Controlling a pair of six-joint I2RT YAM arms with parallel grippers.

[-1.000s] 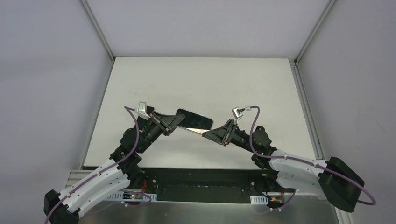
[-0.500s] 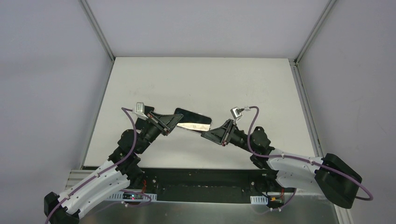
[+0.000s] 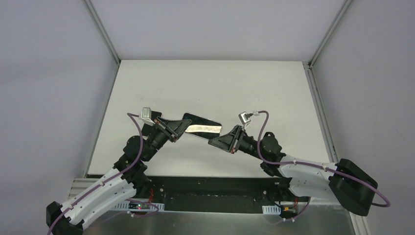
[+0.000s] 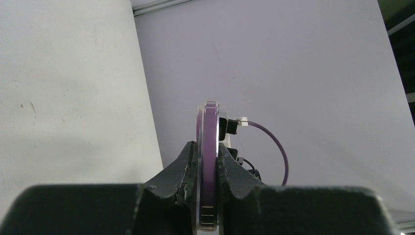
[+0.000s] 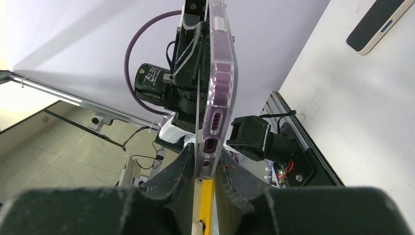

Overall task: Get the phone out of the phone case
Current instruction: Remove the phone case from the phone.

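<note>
At the near edge of the table (image 3: 220, 83) the two arms rise from their bases and lean inward and away, meeting over the near middle of the white top.

The left gripper (image 3: 183, 128) reaches in from the left. Its jaws are drawn narrow and pinch the left end of the case (image 3: 204, 129). In the left wrist view the left gripper (image 4: 208, 147) has a finger pressed on each flat face of the case (image 4: 207, 122), which is seen edge-on. The purple phone (image 4: 209, 161) sits inside the clear rim.

The right gripper (image 3: 214, 141) comes in from the right at the other end. In the right wrist view the right gripper (image 5: 208, 154) also stands narrow. Its fingers (image 5: 183, 161) stand on either side of the case (image 5: 221, 29) at the end with the port. The phone (image 5: 219, 83) shows purple through the clear shell, seated in it.

The cased phone hangs in the air between the two grippers, off the table, its long axis running left to right and its glossy face tilted up.

To its left a dark slab (image 3: 198, 119) with rounded corners lies flat on the table. In the right wrist view the slab (image 5: 377, 22) shows a pale edge. The far half of the table runs back to the grey walls.
</note>
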